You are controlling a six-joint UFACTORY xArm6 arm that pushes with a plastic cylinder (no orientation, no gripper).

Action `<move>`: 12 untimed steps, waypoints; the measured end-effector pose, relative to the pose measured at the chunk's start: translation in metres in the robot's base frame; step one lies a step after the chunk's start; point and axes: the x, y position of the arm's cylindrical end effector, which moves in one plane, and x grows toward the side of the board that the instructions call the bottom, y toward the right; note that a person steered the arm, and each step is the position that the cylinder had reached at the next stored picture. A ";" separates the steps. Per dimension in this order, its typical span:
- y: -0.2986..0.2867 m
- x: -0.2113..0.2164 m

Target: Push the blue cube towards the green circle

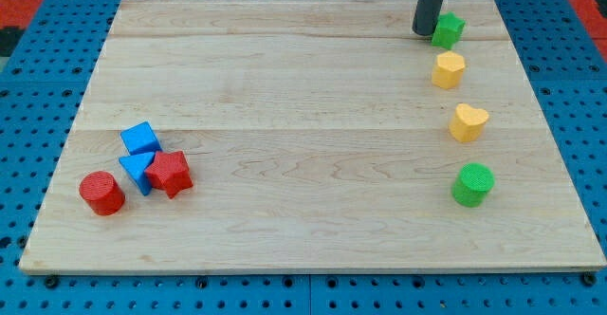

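Nearest the view's bottom on the counter (303, 211) sit the red cylinder (101, 193) at left and the green circle (472, 183) at right. Above them, the blue cube (140, 138) touches a blue triangle (137, 171) and red star (170, 173), well apart from the circle; a yellow heart (468, 122) and yellow hexagon (448, 69) line the right. Farthest, my tip (423, 32) rests just left of a green star-like block (448, 30); there is no claw to open or close.

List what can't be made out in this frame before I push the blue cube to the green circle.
- My tip: whether it touches the green block beside it; the rod hides that block's left edge, so its shape is unclear.
- Rod's upper part and arm: cut off by the view's top.
- Blue triangle: right side overlapped by red star.
- Blue cube, green circle: fully visible.
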 end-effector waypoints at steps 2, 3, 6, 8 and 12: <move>-0.206 0.038; -0.292 0.094; -0.318 0.205; -0.270 0.226; -0.198 0.192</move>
